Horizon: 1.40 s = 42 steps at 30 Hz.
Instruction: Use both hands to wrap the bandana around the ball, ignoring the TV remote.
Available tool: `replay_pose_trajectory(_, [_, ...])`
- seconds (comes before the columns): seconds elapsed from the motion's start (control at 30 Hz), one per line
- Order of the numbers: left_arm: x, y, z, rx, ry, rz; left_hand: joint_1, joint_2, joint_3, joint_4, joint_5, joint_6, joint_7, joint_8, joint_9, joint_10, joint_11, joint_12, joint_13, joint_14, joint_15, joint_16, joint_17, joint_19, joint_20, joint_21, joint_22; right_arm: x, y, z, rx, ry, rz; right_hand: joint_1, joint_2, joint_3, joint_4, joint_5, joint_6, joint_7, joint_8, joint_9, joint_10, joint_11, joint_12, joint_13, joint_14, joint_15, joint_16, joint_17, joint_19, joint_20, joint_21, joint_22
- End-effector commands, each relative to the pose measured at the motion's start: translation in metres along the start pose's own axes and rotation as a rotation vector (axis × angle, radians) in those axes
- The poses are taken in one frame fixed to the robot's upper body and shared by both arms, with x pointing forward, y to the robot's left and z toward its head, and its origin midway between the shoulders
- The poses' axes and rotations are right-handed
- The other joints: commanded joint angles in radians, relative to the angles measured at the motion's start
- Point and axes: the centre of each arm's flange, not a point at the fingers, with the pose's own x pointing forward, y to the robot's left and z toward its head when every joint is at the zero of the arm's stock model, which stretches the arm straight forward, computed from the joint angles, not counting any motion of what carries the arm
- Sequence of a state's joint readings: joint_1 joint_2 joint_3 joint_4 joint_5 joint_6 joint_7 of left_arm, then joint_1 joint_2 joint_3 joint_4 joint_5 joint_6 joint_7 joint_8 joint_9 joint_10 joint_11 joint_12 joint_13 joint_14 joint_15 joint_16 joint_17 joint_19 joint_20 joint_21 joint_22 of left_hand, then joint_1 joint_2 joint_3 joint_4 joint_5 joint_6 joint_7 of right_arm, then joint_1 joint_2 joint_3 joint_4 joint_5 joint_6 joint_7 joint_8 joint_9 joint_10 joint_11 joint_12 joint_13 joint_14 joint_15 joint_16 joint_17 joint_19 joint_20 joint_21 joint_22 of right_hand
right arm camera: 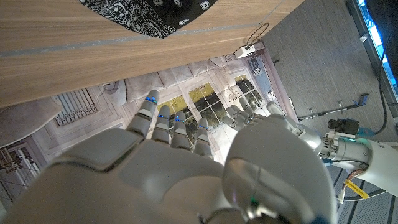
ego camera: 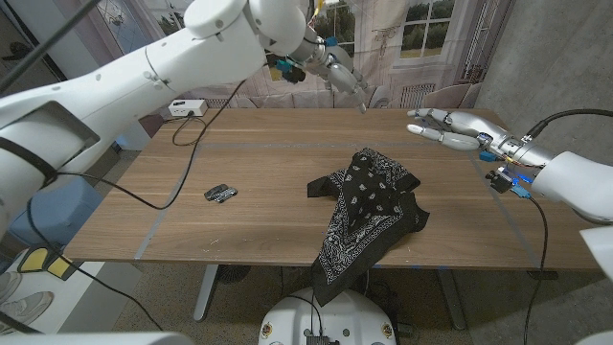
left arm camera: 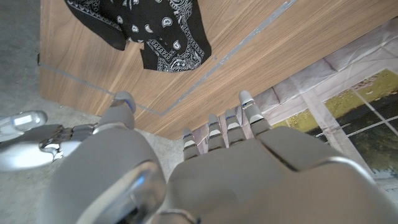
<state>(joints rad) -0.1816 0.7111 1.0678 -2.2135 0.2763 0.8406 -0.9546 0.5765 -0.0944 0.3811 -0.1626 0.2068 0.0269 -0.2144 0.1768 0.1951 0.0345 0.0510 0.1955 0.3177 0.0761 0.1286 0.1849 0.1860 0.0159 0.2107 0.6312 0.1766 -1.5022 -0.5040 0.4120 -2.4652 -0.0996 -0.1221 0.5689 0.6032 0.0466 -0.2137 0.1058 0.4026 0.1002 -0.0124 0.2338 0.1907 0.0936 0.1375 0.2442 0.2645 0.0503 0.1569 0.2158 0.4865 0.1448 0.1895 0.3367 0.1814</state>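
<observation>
The black bandana point(ego camera: 369, 196) with white paisley lies crumpled at the table's middle, humped at its far part, with one corner hanging over the near edge. The cloth hides whatever lies under the hump. A small dark TV remote point(ego camera: 220, 193) lies to its left. My left hand point(ego camera: 340, 72) is raised above the table's far edge, open, fingers stretched, holding nothing. My right hand point(ego camera: 450, 126) hovers at the far right, open and apart from the cloth. The left wrist view shows the left hand point(left arm camera: 224, 162), the bandana point(left arm camera: 149, 28) and the right hand point(left arm camera: 37, 134). The right wrist view shows the right hand point(right arm camera: 186, 168) and the bandana point(right arm camera: 149, 15).
A white box point(ego camera: 185, 107) with black cables sits at the table's far left corner; a long cable hangs from my left arm near the remote. A curtain printed with windows hangs behind the table.
</observation>
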Motion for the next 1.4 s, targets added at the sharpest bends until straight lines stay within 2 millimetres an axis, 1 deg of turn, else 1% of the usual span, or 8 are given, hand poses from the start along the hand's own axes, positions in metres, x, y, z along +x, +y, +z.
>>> replay_pose_trajectory(0.03, [0.022,-0.006,0.000,0.056,0.124,-0.119,0.012,-0.029,-0.017,0.000,0.015,-0.036,-0.003,0.000,0.003,-0.015,0.001,0.002,-0.001,-0.018,0.003,0.001,0.001,0.006,0.006,-0.012,0.003,0.010,-0.001,-0.004,0.003,-0.012,0.011,0.006,-0.002,-0.004,-0.007,-0.004,0.007,-0.003,-0.002,0.003,0.008,0.005,0.005,-0.001,0.007,-0.001,0.006,0.000,0.007,-0.001,0.003,0.004])
replay_pose_trajectory(0.17, [0.030,-0.009,0.001,0.077,0.147,-0.158,0.034,-0.048,-0.027,-0.004,0.030,-0.053,-0.004,0.005,0.005,-0.033,0.008,0.003,-0.001,-0.021,0.004,0.004,0.002,0.007,0.005,-0.022,0.004,0.013,-0.001,-0.005,0.010,-0.015,0.012,0.005,-0.002,-0.005,-0.006,-0.005,0.008,-0.003,-0.002,0.003,0.011,0.004,0.004,-0.002,0.008,-0.004,0.006,-0.002,0.008,-0.001,0.002,0.004])
replay_pose_trajectory(0.3, [0.041,-0.015,0.003,0.091,0.154,-0.163,0.056,-0.047,-0.030,-0.002,0.043,-0.056,-0.004,0.012,0.007,-0.043,0.013,0.007,0.000,-0.019,0.005,0.009,0.004,0.011,0.005,-0.029,0.004,0.017,-0.001,-0.006,0.013,-0.016,0.018,0.003,-0.001,-0.006,-0.005,-0.007,0.008,-0.003,-0.004,0.003,0.013,0.003,0.005,-0.003,0.010,-0.005,0.006,-0.004,0.008,-0.002,0.001,0.004])
replay_pose_trajectory(0.5, [0.058,-0.026,0.008,0.114,0.139,-0.191,0.104,-0.019,-0.034,0.012,0.061,-0.012,-0.005,0.037,0.015,0.026,-0.001,0.051,0.009,0.039,-0.021,0.033,0.007,0.043,0.005,-0.042,0.007,0.024,-0.002,-0.007,0.016,-0.013,0.029,0.001,0.000,-0.008,-0.004,-0.009,0.005,-0.003,-0.007,0.003,0.015,0.002,0.004,-0.004,0.009,-0.005,0.005,-0.006,0.006,0.000,-0.001,0.004])
replay_pose_trajectory(0.8, [0.082,-0.040,0.002,0.083,0.128,-0.277,0.112,-0.020,-0.043,0.016,0.061,0.006,-0.004,0.043,0.016,0.033,0.008,0.057,0.013,0.056,-0.019,0.037,0.006,0.059,0.005,-0.045,0.007,0.031,-0.002,-0.009,0.019,-0.010,0.033,-0.001,0.001,-0.011,-0.002,-0.012,0.000,-0.002,-0.011,0.003,0.011,0.001,0.000,-0.006,0.008,-0.003,0.003,-0.010,0.006,0.002,-0.003,0.004])
replay_pose_trajectory(0.83, [0.084,-0.041,0.001,0.083,0.125,-0.283,0.114,-0.019,-0.049,0.020,0.060,0.029,-0.003,0.051,0.018,0.055,0.013,0.068,0.016,0.074,-0.024,0.042,0.006,0.070,0.005,-0.047,0.007,0.032,-0.002,-0.009,0.020,-0.010,0.032,-0.001,0.002,-0.011,-0.002,-0.012,-0.001,-0.002,-0.011,0.003,0.010,0.001,0.000,-0.006,0.008,-0.002,0.003,-0.011,0.007,0.003,-0.004,0.004])
replay_pose_trajectory(0.93, [0.091,-0.044,0.000,0.077,0.114,-0.310,0.121,-0.014,-0.060,0.026,0.060,0.035,-0.005,0.049,0.020,0.126,-0.002,0.102,0.026,0.110,-0.043,0.051,0.007,0.094,0.006,-0.052,0.008,0.033,-0.003,-0.009,0.019,-0.010,0.030,-0.002,0.002,-0.012,-0.002,-0.013,-0.005,-0.001,-0.014,0.003,0.008,0.000,-0.002,-0.007,0.007,-0.004,0.002,-0.012,0.006,0.003,-0.005,0.004])
replay_pose_trajectory(1.4, [0.116,-0.060,0.005,0.099,0.106,-0.346,0.154,0.007,-0.067,0.027,0.056,0.106,-0.005,0.068,0.022,0.145,-0.007,0.123,0.045,0.158,-0.063,0.058,0.008,0.147,0.004,-0.057,0.009,0.033,-0.003,-0.012,0.026,-0.006,0.031,0.000,0.003,-0.014,-0.003,-0.017,-0.013,-0.002,-0.020,0.004,0.004,0.001,-0.006,-0.009,0.006,-0.005,0.000,-0.018,0.008,0.003,-0.008,0.004])
